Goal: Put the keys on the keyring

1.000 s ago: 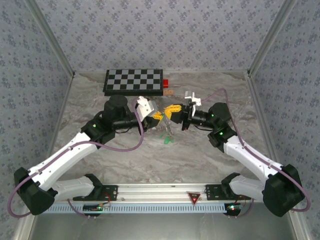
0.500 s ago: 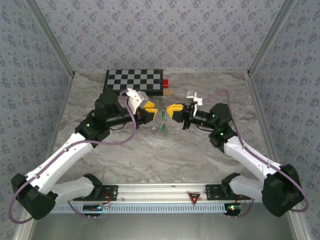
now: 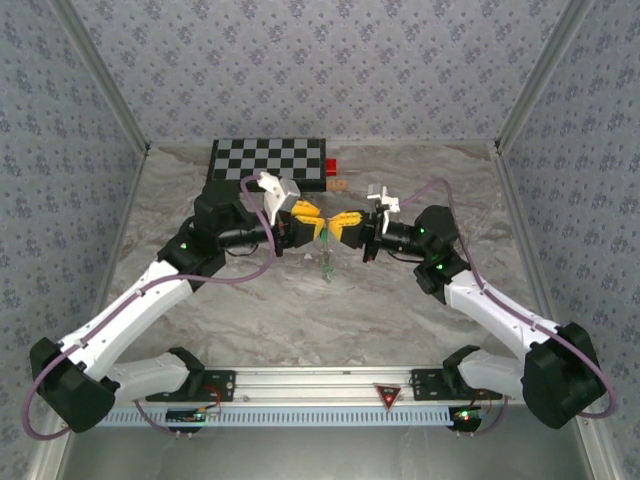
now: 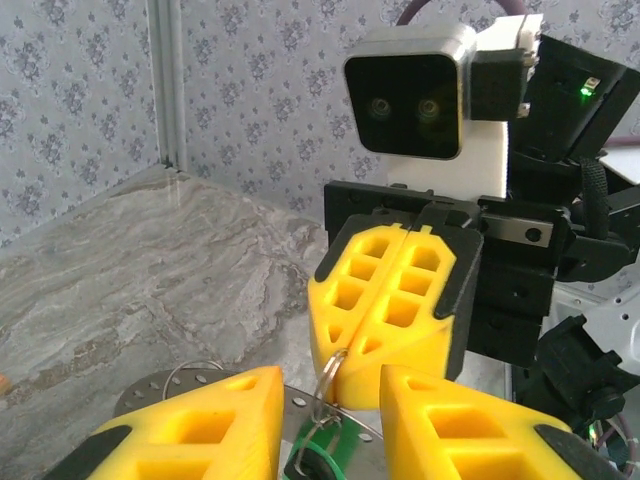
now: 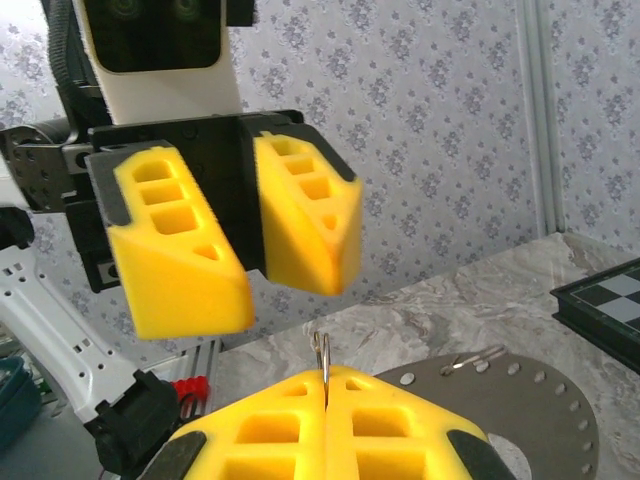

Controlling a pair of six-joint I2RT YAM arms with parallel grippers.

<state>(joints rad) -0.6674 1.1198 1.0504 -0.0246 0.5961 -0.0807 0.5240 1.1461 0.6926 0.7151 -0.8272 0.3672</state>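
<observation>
1. While the right gripper (image 3: 343, 226) sits above the table (image 3: 420, 310), its yellow jaws are pressed together on the keyring (image 4: 331, 373). The keyring is a thin metal loop pinched edge-on at the fingertips, with most of it standing clear of the pads. Judged reason: this keeps the ring steady and exposed so the other arm can work on it.
2. The left gripper (image 3: 305, 228) faces it nose to nose. Its fingers (image 5: 180, 260) are apart with nothing between them. In the left wrist view the free part of the ring lies in line with that gap. This reads as lining up to take or steady the ring, not yet a grip.
3. Keys (image 3: 328, 262): green heads show just below the meeting fingertips in the top view. One green head also shows under the ring in the left wrist view. I cannot tell whether they hang from the ring or lie on the table.
4. Risk, judged: a thin ring in such a narrow pinch may twist when touched. Any closing move should be slow and square to the loop.
</observation>
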